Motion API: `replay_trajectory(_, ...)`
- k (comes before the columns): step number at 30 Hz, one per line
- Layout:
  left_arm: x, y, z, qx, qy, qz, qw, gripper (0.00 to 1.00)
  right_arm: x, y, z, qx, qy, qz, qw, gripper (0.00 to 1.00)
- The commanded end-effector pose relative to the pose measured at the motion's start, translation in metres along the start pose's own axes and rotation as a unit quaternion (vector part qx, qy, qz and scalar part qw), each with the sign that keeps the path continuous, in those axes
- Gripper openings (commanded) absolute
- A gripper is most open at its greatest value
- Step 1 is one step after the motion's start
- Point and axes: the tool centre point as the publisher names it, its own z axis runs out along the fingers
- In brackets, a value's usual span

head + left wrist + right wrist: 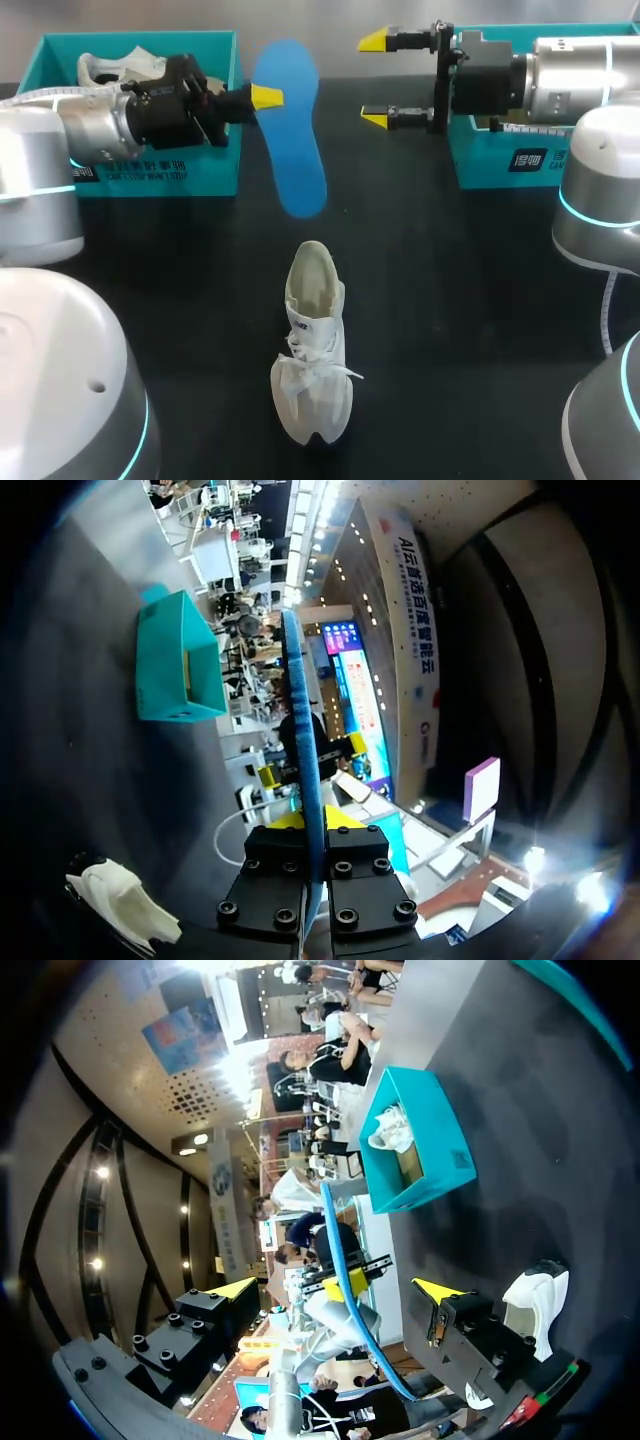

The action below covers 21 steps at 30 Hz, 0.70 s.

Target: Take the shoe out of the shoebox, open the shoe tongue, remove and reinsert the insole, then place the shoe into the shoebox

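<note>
Blue insole (293, 150) clamped edge-on in the left hand (264, 97).

Yellow-tipped fingers of the right gripper (335, 1290) stand wide apart, touching nothing, with the blue insole (338, 1250) seen edge-on ahead of them, clamped in the left gripper (352, 1272). On the dark table (540, 1100) beyond sits a teal shoebox (440, 1175) with a white shoe (392, 1130) inside. A second white shoe (535, 1305) rests beside one finger.
</note>
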Motion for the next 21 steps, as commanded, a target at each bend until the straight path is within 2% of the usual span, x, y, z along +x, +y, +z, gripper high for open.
replay_trajectory(1, -0.008, -0.001, 0.002, -0.008, 0.000, -0.016, 1.000, 0.00, 0.000, 0.000, 0.001, -0.001, -0.002, 0.001, 1.000, 1.00)
replay_trajectory(11, -0.017, 0.000, 0.002, -0.007, -0.006, -0.032, 0.999, 0.00, 0.000, 0.000, 0.000, 0.000, -0.007, -0.004, 1.000, 1.00)
replay_trajectory(16, -0.021, 0.001, 0.001, -0.005, -0.010, -0.047, 0.999, 0.00, 0.011, -0.003, -0.006, -0.001, -0.065, -0.044, 0.997, 1.00)
replay_trajectory(21, -0.021, 0.001, 0.001, -0.005, -0.010, -0.047, 0.999, 0.00, 0.028, -0.007, -0.010, -0.004, -0.155, -0.085, 0.984, 1.00)
